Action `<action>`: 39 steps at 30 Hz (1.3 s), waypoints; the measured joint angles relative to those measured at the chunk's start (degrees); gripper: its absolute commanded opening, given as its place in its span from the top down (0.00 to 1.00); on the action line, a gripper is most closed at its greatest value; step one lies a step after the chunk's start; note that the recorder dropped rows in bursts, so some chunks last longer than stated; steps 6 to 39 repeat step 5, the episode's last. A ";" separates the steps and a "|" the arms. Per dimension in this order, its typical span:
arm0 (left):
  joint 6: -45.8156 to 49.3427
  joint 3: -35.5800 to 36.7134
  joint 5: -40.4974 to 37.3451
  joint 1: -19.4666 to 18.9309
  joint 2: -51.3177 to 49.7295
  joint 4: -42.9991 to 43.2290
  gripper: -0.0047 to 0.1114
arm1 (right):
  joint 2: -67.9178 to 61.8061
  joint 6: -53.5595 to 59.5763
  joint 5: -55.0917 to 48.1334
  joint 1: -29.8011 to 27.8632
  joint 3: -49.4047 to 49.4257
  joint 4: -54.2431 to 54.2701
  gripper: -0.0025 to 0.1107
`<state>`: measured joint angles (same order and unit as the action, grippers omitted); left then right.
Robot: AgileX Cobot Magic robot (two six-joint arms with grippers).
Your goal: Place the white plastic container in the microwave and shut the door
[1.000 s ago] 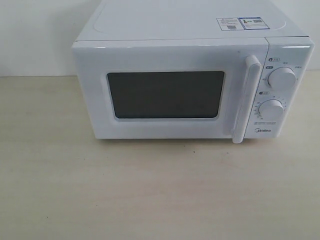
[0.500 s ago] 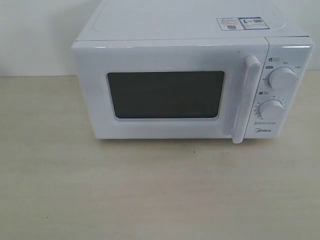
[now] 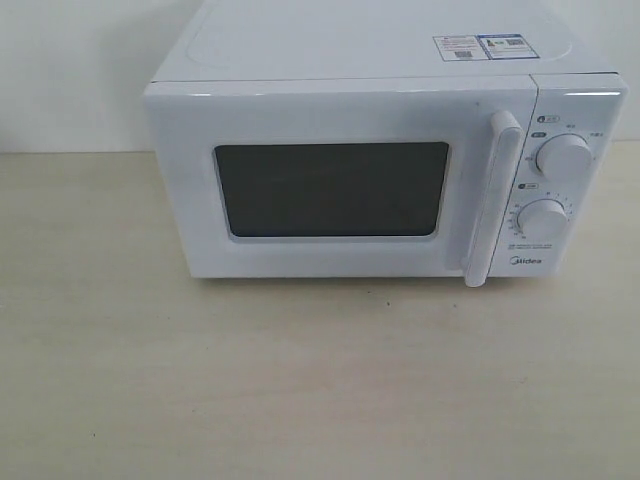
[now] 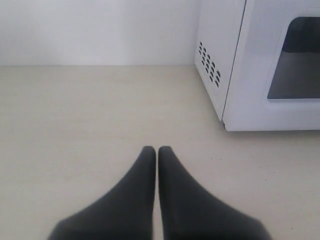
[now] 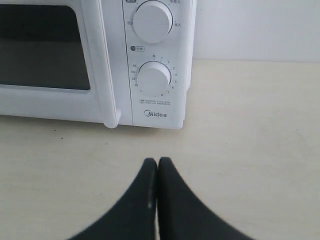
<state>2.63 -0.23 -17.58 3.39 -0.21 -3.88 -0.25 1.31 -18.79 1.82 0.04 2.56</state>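
The white Midea microwave [image 3: 380,150] stands at the back of the pale table [image 3: 300,380]. Its door [image 3: 330,185] with the dark window is closed, the tall bar handle [image 3: 493,200] at its right side. The white plastic container is out of view; the dark window shows nothing of the inside. My left gripper [image 4: 157,150] is shut and empty, low over the table, short of the microwave's [image 4: 260,65] vented side corner. My right gripper [image 5: 158,161] is shut and empty, in front of the microwave's [image 5: 100,65] dial panel. Neither gripper shows in the exterior view.
Two round dials [image 3: 563,156] [image 3: 543,219] sit right of the handle, also seen as dials [image 5: 152,21] [image 5: 154,79] in the right wrist view. Stickers [image 3: 480,46] lie on the microwave's top. A white wall [image 3: 70,70] stands behind.
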 measured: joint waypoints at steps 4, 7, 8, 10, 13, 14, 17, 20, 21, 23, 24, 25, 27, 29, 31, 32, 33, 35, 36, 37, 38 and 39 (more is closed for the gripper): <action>0.00 0.00 0.00 0.00 0.00 0.00 0.92 | 0.00 0.00 0.00 0.00 0.00 0.12 0.98; 0.00 0.00 0.00 0.00 0.00 0.00 0.92 | 0.00 0.00 0.00 0.00 0.00 0.12 0.98; 0.00 0.00 0.00 0.00 0.00 0.00 0.92 | 0.00 0.00 0.00 0.00 0.00 0.12 0.98; 0.00 0.00 0.00 0.00 0.00 0.00 0.92 | 0.00 0.00 0.00 0.00 0.00 0.12 0.98; 0.00 0.00 0.00 0.00 0.00 0.00 0.92 | 0.00 0.00 0.00 0.00 0.00 0.12 0.98; 0.00 0.00 0.00 0.00 0.00 0.00 0.92 | 0.00 0.00 0.00 0.00 0.00 0.12 0.98; 0.00 0.00 0.00 0.00 0.00 0.00 0.92 | 0.00 0.00 0.00 0.00 0.00 0.12 0.98; 0.00 0.00 0.00 0.00 0.00 0.00 0.92 | 0.00 0.00 0.00 0.00 0.00 0.12 0.98; 0.00 0.00 0.00 0.00 0.00 0.00 0.92 | 0.00 0.00 0.00 0.00 0.00 0.12 0.98; 0.00 0.00 0.00 0.00 0.00 0.00 0.92 | 0.00 0.00 0.00 0.00 0.00 0.12 0.98; 0.00 0.00 0.00 0.00 0.00 0.00 0.92 | 0.00 0.00 0.00 0.00 0.00 0.12 0.98; 0.00 0.00 0.00 0.00 0.00 0.00 0.92 | 0.00 0.00 0.00 0.00 0.00 0.12 0.98; 0.00 0.00 0.00 0.00 0.00 0.00 0.92 | 0.00 0.00 0.00 0.00 0.00 0.12 0.98; 0.00 0.00 0.00 0.00 0.00 0.00 0.92 | 0.00 0.00 0.00 0.00 0.00 0.12 0.98; 0.00 0.00 0.00 0.00 0.00 0.00 0.92 | 0.00 0.00 0.00 0.00 0.00 0.12 0.98; 0.00 0.00 0.00 0.00 0.00 0.00 0.92 | 0.00 0.00 0.00 0.00 0.00 0.12 0.98; 0.00 0.00 0.00 0.00 0.00 0.00 0.92 | 0.00 0.00 0.00 0.00 0.00 0.12 0.98; 0.00 0.00 0.00 0.00 0.00 0.00 0.92 | 0.00 0.00 0.00 0.00 0.00 0.12 0.98; 0.00 0.00 0.00 0.00 0.00 0.00 0.92 | 0.00 0.00 0.00 0.00 0.00 0.12 0.98; 0.00 0.00 0.00 0.00 0.00 0.00 0.92 | 0.00 0.00 0.00 0.00 0.00 0.12 0.98; 0.00 0.00 0.00 0.00 0.00 0.00 0.92 | 0.00 0.00 0.00 0.00 0.00 0.12 0.98; 0.00 0.00 0.00 0.00 0.00 0.00 0.92 | 0.00 0.00 0.00 0.00 0.00 0.12 0.98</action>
